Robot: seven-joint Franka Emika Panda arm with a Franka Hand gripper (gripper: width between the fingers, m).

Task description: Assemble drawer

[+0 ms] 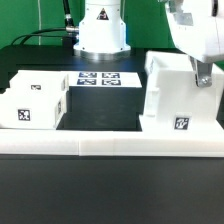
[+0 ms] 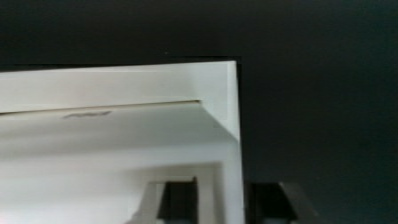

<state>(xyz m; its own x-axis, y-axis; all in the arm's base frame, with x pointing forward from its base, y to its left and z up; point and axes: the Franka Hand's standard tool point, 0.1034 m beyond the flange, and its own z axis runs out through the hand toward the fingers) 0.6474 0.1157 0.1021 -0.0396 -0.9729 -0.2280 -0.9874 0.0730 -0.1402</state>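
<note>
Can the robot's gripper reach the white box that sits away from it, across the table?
Probably yes. The gripper is at the big shell; between it and the white box on the exterior view's left lies only the flat marker board, nothing tall.

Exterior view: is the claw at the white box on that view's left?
No, the claw is at the white tagged plastic box on the exterior view's right.
</note>
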